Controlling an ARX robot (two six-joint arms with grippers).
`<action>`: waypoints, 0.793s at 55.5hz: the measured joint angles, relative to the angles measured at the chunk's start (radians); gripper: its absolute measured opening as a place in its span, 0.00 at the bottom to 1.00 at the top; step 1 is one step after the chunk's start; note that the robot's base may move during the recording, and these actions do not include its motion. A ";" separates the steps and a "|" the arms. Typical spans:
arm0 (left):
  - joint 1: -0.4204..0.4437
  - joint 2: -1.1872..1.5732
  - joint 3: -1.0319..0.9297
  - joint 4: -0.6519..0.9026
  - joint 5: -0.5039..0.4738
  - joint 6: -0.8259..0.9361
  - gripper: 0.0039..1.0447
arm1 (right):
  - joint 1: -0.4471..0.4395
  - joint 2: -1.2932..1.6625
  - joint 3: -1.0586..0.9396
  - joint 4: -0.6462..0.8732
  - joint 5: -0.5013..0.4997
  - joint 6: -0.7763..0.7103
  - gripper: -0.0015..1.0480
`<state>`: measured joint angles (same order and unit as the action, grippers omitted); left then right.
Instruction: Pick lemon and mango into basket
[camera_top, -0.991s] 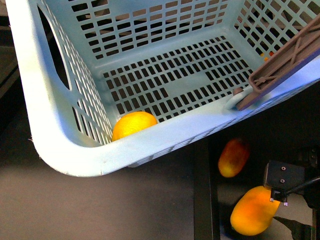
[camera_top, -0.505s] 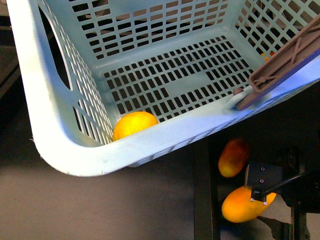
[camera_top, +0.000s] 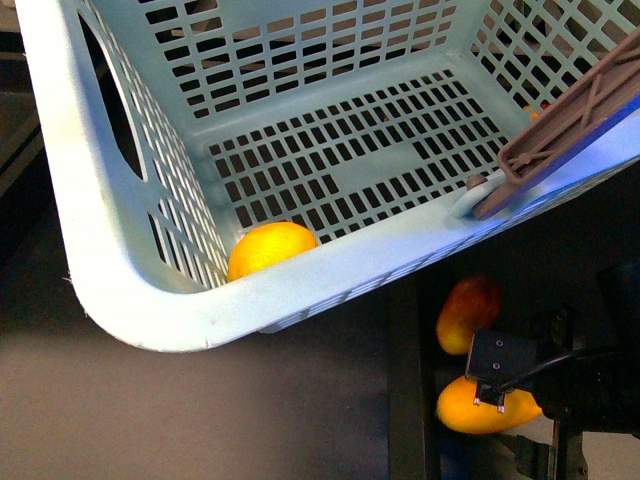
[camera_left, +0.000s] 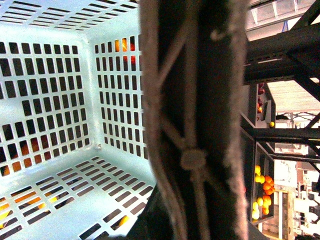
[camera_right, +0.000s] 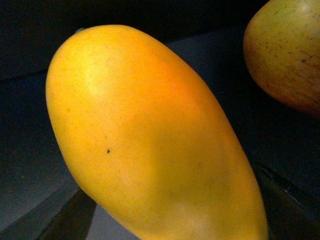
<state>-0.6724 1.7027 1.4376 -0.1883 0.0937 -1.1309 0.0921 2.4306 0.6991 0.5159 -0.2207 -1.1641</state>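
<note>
Arm at right, low over mango

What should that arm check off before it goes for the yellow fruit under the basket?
1. Lemon in basket: ok, it sits in a near corner.
2. Mango in basket: not ok, it lies outside, below the rim.
3. Right arm at mango: ok, the fruit fills the right wrist view.
4. Grip on mango: cannot tell.
5. Blushed fruit apart from mango: ok, a gap shows.
6. Room on basket floor: ok.
</note>
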 joint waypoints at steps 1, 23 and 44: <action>0.000 0.000 0.000 0.000 0.000 0.000 0.04 | 0.000 0.000 -0.001 0.000 0.000 0.000 0.73; 0.000 0.000 0.000 0.000 0.000 0.000 0.04 | -0.083 -0.073 -0.060 -0.029 0.019 -0.055 0.55; 0.000 0.000 0.000 0.000 0.000 0.000 0.04 | -0.370 -0.321 -0.129 -0.127 0.012 -0.129 0.54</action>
<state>-0.6724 1.7027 1.4376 -0.1883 0.0937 -1.1309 -0.2783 2.1098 0.5697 0.3893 -0.2089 -1.2934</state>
